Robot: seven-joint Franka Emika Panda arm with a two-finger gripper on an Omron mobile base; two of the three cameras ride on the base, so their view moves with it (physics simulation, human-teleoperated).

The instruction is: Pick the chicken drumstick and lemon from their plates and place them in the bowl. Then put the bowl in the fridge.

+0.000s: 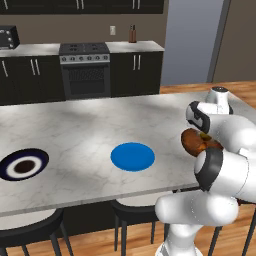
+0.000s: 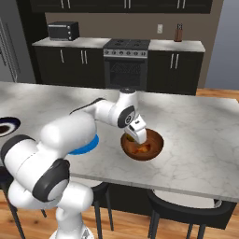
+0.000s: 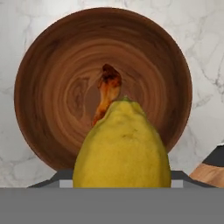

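**Lemon over the bowl, drumstick already in**

In the left base view, both plates lay bare on the marble island (image 1: 75, 130): the navy plate (image 1: 22, 164) at the near left and the blue plate (image 1: 132, 156) toward the middle. The wooden bowl (image 1: 192, 141) sat at the right, mostly hidden behind the arm. So both pick-ups looked done.

In the right base view, the gripper (image 2: 137, 136) hung just above the bowl's (image 2: 151, 152) near rim, pointing down, with something reddish lying inside. The grey fridge (image 2: 7, 42) showed at the left edge, well apart from the bowl.

In the hand view, the chicken drumstick (image 3: 107, 92) rested on the bowl's (image 3: 48, 70) floor. The lemon (image 3: 122, 146) was pinched between the fingers, directly over the bowl and not yet released.

Judging by this, what remained was dropping the lemon, then gripping the bowl and carrying it to the fridge.
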